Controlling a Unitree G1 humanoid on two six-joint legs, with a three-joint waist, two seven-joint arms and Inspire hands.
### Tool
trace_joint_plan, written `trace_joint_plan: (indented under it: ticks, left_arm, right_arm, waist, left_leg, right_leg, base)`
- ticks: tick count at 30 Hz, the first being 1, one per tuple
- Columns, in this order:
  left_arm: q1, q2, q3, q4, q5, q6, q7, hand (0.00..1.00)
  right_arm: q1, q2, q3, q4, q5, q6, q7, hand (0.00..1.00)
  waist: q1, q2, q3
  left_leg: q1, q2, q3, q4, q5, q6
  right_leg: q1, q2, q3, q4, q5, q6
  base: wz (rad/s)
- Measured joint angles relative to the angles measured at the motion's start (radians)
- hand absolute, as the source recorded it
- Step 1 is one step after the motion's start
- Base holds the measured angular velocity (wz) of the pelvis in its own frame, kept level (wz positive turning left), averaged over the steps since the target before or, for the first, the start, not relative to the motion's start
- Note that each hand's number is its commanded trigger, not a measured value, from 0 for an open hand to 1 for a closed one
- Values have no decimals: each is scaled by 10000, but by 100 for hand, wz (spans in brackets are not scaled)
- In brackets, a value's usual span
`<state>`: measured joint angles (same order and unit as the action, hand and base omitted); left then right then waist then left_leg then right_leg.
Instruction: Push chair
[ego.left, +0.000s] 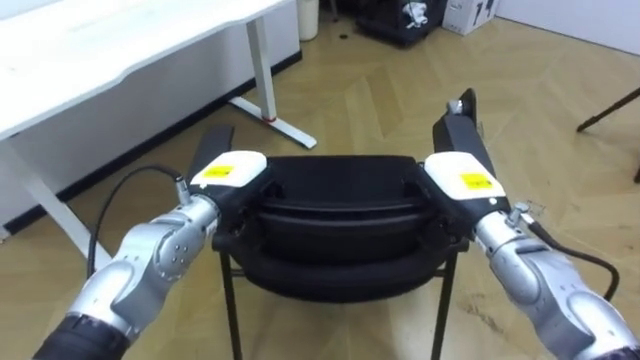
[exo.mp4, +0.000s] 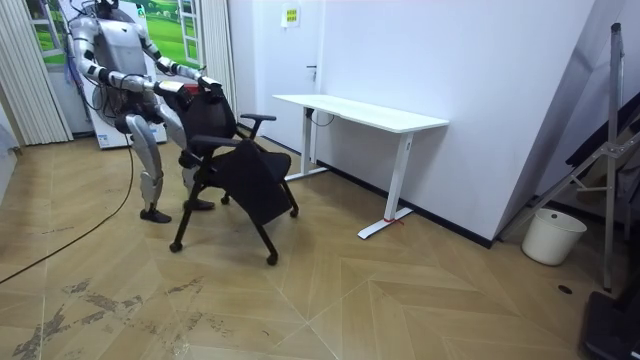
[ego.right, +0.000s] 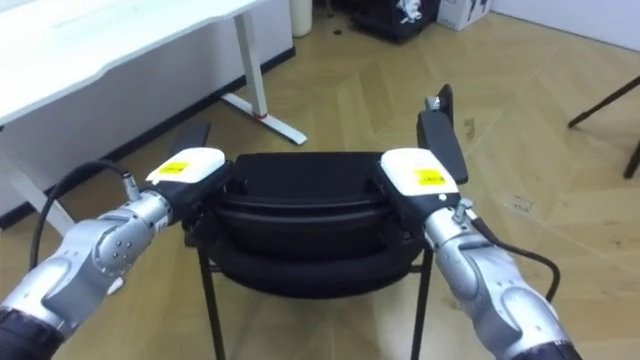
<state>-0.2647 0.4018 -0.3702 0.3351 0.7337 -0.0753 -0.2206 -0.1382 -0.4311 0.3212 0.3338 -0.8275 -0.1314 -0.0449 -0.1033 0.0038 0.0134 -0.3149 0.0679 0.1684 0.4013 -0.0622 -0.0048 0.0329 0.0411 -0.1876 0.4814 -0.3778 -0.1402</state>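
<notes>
A black chair (ego.left: 340, 205) with armrests stands right in front of me, its backrest towards me. My left hand (ego.left: 228, 172) lies on the backrest's top left corner. My right hand (ego.left: 462, 178) lies on the top right corner. Both hands have white backs with yellow tags. In the room view I stand at the room view's left behind the chair (exo.mp4: 236, 155), with both arms stretched out to its backrest. The chair faces away from me.
The white desk (ego.left: 120, 55) runs along the left, and its foot (ego.left: 275, 122) reaches out onto the wooden floor ahead of the chair. A white bin (exo.mp4: 553, 236) stands by the far wall. A black bag (ego.left: 400, 20) and dark stand legs (ego.left: 610, 110) lie farther ahead and right.
</notes>
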Motion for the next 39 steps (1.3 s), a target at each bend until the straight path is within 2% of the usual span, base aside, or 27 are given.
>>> trace_joint_plan:
  ticks: [1,2,4,5,6,9,11,12,13,14,15,16,17,18,20,22,25,27,29,30,31,32,33,35,36,38,39]
  left_arm:
    - [32,-2,-1,-1,-7,1,0,100]
    - [26,0,-5,-6,-61,0,31,100]
    - [23,0,-47,-13,-130,0,108,100]
    - [19,-2,-71,-32,-139,3,126,100]
    - [0,-2,-71,-61,-139,14,127,100]
    - [-187,-6,-71,-142,-139,108,126,100]
    - [-277,-5,-68,-154,-137,127,124,100]
    - [-282,-6,-60,-200,-148,144,133,100]
    - [-282,-4,-55,-227,-170,156,135,100]
    - [-278,-6,-58,-287,-189,181,140,100]
    - [-273,-11,-78,-344,-189,222,131,100]
    - [-265,-16,-83,-360,-188,229,121,100]
    - [-258,-15,-124,-354,-181,230,91,100]
    - [-259,-14,-187,-341,-180,234,93,100]
    - [-239,-31,-389,-289,-127,235,151,100]
    - [-229,-15,-462,-261,-95,195,232,100]
    - [-231,48,-579,-71,-157,34,436,100]
    - [-175,44,-649,-13,-187,21,434,100]
    - [-40,43,-648,123,-194,-61,424,100]
    - [-23,41,-648,180,-201,-136,430,100]
    - [-11,78,-643,160,-253,-195,476,100]
    - [-11,55,-640,172,-265,-207,519,100]
    - [-24,38,-641,174,-265,-203,521,100]
    - [-53,39,-645,173,-223,-272,551,100]
    - [-73,38,-644,165,-187,-279,558,100]
    - [-188,35,-635,165,-82,-276,562,100]
    - [-238,27,-635,204,-74,-275,565,100]
  right_arm:
    - [45,7,1,-22,-62,0,-11,100]
    - [89,-15,-23,-127,-76,14,-69,100]
    - [243,-37,-105,-361,-158,75,-95,100]
    - [356,-38,-134,-560,-219,193,-86,100]
    - [404,-43,-171,-674,-259,241,-69,100]
    - [355,-38,-323,-835,-356,277,-70,100]
    - [275,-38,-367,-839,-359,280,-62,100]
    - [226,-46,-368,-837,-355,296,-59,100]
    - [200,-60,-366,-844,-351,306,-51,100]
    - [187,-98,-378,-855,-316,313,-55,100]
    - [181,-137,-373,-862,-275,312,-59,100]
    - [188,-145,-372,-878,-272,312,-59,100]
    - [237,-129,-371,-840,-275,312,-69,100]
    - [278,-128,-372,-797,-261,311,-77,100]
    - [526,-136,-383,-676,-160,283,-194,100]
    - [674,-134,-386,-681,-96,260,-288,100]
    - [762,-137,-351,-663,-40,240,-330,100]
    - [865,-143,-294,-641,-27,231,-388,100]
    - [974,-130,-168,-585,-21,230,-387,100]
    - [1036,-138,-173,-635,-26,231,-387,100]
    - [1073,-199,-182,-812,-25,230,-382,100]
    - [1104,-245,-189,-932,-29,232,-379,100]
    - [1086,-253,-203,-935,-36,254,-377,100]
    - [1088,-236,-212,-911,-13,326,-318,100]
    - [1087,-232,-223,-920,-18,335,-276,100]
    - [1036,-172,-284,-920,-21,377,-183,100]
    - [1002,-160,-283,-897,-21,398,-178,100]
  waist:
    - [20,11,-96]
    - [-17,-6,-157]
    - [-15,-26,-152]
    - [-22,-100,-189]
    - [-28,-132,-190]
    - [-63,-184,-146]
    - [-55,-215,-113]
    - [20,-234,-107]
    - [33,-257,-103]
    - [8,-293,-102]
    - [2,-358,-91]
    - [3,-369,-84]
    - [-4,-362,-67]
    - [-8,-339,-63]
    - [-27,-208,20]
    - [-40,-184,16]
    - [-246,-102,14]
    - [-300,-44,27]
    - [-304,-29,29]
    - [-332,-34,15]
    - [-369,-35,6]
    - [-497,-56,-78]
    - [-540,77,-76]
    - [-546,89,-71]
    - [-538,90,-71]
    - [-476,113,-86]
    - [-474,110,-83]
  left_leg:
    - [174,-184,-88,-382,454,112]
    - [378,-451,-254,-610,722,362]
    - [628,-670,-307,-632,826,567]
    - [765,-779,-247,-557,755,612]
    - [799,-832,-194,-553,680,636]
    - [815,-981,11,-243,255,766]
    - [807,-1006,193,177,-237,812]
    - [810,-1061,389,358,-486,840]
    - [811,-1076,463,428,-592,867]
    - [834,-1145,525,526,-811,938]
    - [936,-1171,626,552,-961,1015]
    - [1016,-1181,664,563,-1054,1047]
    - [1187,-1172,674,594,-1208,1093]
    - [1292,-1154,651,611,-1285,1105]
    - [1713,-1139,461,620,-1574,1156]
    - [1879,-1122,372,641,-1810,1240]
    - [2087,-1122,182,688,-2049,1302]
    - [2350,-1045,102,688,-2210,1262]
    - [2747,-967,-11,697,-2432,1108]
    - [2788,-968,-82,715,-2477,1077]
    - [2768,-972,-203,821,-2605,963]
    - [2713,-936,-456,961,-2717,822]
    - [2699,-802,-658,925,-2684,643]
    - [2751,-669,-875,736,-2598,496]
    - [2749,-607,-946,707,-2584,466]
    - [2766,-430,-1157,546,-2548,304]
    - [2800,-403,-1211,467,-2525,265]
  right_leg:
    - [93,-28,196,-143,-40,59]
    - [291,-71,234,-411,-26,137]
    - [701,-204,249,-764,-62,285]
    - [890,-358,304,-931,-119,391]
    - [968,-427,321,-1015,-138,432]
    - [1175,-648,390,-1192,-211,646]
    - [1226,-809,411,-888,-363,960]
    - [1063,-955,422,-373,-513,1265]
    - [958,-1048,408,-12,-584,1398]
    - [651,-1278,314,880,-655,1589]
    - [219,-1525,326,1935,-525,1824]
    - [-7,-1642,331,2500,-363,1954]
    - [-350,-1760,363,3419,133,1977]
    - [-479,-1778,383,3769,418,1936]
    - [-937,-1775,467,4903,1645,1950]
    - [-1310,-1785,499,5393,1702,1936]
    - [-2214,-1742,545,5371,1108,1892]
    - [-2575,-1592,736,4664,953,1817]
    - [-2560,-1457,1075,2629,957,1834]
    - [-2527,-1413,1170,1991,1052,1809]
    - [-2473,-1386,1372,766,1513,1889]
    - [-2346,-1315,1301,409,2169,1813]
    - [-2130,-1244,1008,52,2182,1734]
    - [-1858,-1062,708,-413,2282,1579]
    - [-1791,-961,685,-531,2302,1546]
    - [-1630,-735,503,-825,2378,1338]
    - [-1577,-722,464,-898,2398,1299]
  base:
    - [-21]
    - [-16]
    - [0]
    - [0]
    - [-5]
    - [-7]
    - [-21]
    - [-26]
    - [-23]
    - [-16]
    - [-12]
    - [-15]
    - [-11]
    - [-10]
    - [-2]
    - [3]
    - [16]
    - [11]
    - [4]
    - [22]
    - [39]
    - [46]
    - [39]
    - [28]
    - [25]
    - [16]
    - [11]
